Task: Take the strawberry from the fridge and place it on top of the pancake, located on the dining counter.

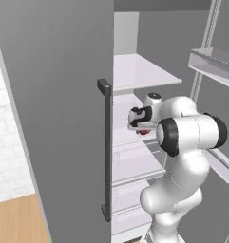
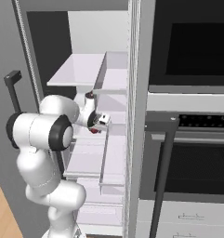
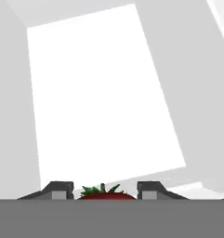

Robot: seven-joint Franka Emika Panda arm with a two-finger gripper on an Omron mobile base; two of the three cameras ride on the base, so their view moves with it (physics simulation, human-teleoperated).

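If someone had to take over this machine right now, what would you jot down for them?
Gripper: closed on the strawberry, red fruit with green leaves between the fingertips.
Position: the arm reaches into the open fridge, hand at a middle shelf; the strawberry shows as a red spot at the hand in both base views.
Done: fridge open, strawberry gripped.
Left: draw the arm out of the fridge, go to the dining counter, set the strawberry on the pancake.
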